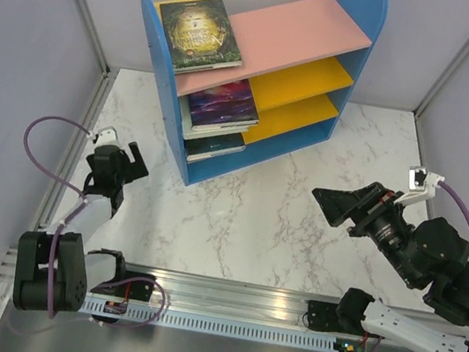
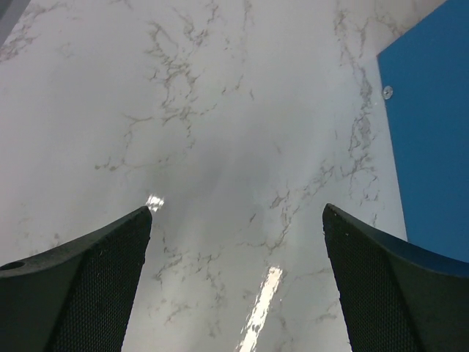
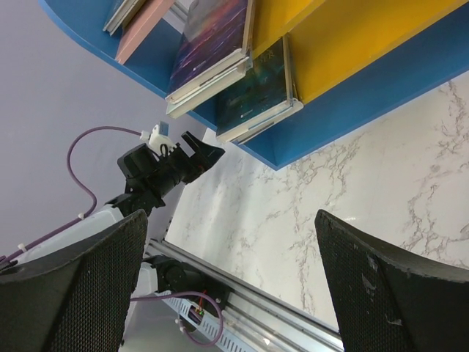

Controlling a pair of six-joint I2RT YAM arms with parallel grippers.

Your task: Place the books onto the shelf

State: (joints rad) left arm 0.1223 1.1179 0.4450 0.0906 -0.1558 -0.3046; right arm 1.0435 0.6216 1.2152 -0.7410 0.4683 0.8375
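Nearest the lens in each wrist view are two dark fingers spread as wide as they go. The left hand (image 2: pixel 236 213) has only bare marble bench (image 1: pixel 254 224) between them, and the right hand (image 3: pixel 231 220) is likewise gaping and holds nothing.

No book lies loose on the bench in any view. All those visible sit flat at the left end of the shelf (image 1: pixel 302 30). A dark green book (image 1: pixel 199 35) rests on a yellow book (image 1: pixel 177 2) on the pink top board. A purple book (image 1: pixel 221 102) tops a small stack on the middle board, and a dark teal book (image 1: pixel 215 144) lies on the lowest. From above, the shelf runs from 8 o'clock to 2 o'clock. The books seem to lie with their long axes across that run, near ends jutting past the board fronts, though the angle makes this hard to judge.

From the left hand the jutting books lie at about 2 o'clock, close by. From the right hand they lie at about 10 o'clock, well apart across open bench. The loading looks finished, or nearly so. If the overhanging books need pushing in, the left arm is the nearer, with the push running toward 11 o'clock along their long axes.
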